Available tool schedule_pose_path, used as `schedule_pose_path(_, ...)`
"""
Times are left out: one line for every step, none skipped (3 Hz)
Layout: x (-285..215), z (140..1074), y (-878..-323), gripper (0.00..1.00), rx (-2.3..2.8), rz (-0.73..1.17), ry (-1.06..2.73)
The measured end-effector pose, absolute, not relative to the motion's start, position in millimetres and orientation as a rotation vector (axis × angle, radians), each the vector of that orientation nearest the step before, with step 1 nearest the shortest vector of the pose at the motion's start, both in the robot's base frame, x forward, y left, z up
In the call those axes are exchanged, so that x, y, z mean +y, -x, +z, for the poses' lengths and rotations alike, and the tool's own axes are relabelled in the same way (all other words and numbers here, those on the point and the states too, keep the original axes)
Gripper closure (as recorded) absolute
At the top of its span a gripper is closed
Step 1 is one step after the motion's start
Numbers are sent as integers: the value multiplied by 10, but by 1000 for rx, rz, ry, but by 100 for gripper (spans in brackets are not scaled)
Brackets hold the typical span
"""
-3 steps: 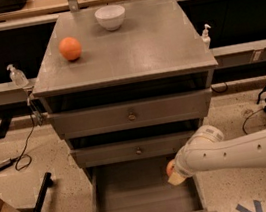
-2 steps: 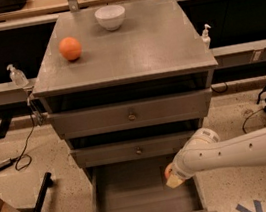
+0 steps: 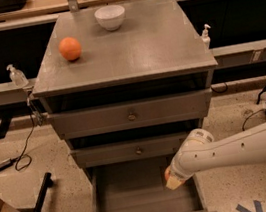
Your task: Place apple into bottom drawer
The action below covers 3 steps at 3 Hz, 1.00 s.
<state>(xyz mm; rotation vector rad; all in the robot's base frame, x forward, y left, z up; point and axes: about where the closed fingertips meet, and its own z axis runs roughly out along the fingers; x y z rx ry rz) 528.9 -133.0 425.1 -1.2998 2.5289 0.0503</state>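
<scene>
The small round red-orange apple (image 3: 167,173) sits at the end of the white arm, with the claw (image 3: 171,178) clamped on it, inside the mouth of the pulled-out deep grey bottom drawer (image 3: 133,199) and close to the drawer wall on the arm's side. It looks to hang above the drawer floor rather than rest on it.

To finish well, I would carry the apple a little toward the middle of the drawer and lower it until it nearly meets the floor before letting go. A round fruit dropped from height would likely roll or bounce against the walls. The lift out should be straight up, clear of the knobbed drawer above.

Against 1 second ago, the claw has sunk slightly and edged further in over the drawer. On the cabinet's top surface (image 3: 133,47), 1 plain orange fruit (image 3: 70,48) and 1 white bowl (image 3: 110,17) lie as before
</scene>
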Motion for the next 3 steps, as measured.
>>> schedule_pose_path(-1270,4073,-5265,100,2525,96,1264)
schedule_pose_path(-1101,3888,-5324,100,2439,242,1158)
schedule_pose_path(-863,3696,-5359,100,2358,380,1072)
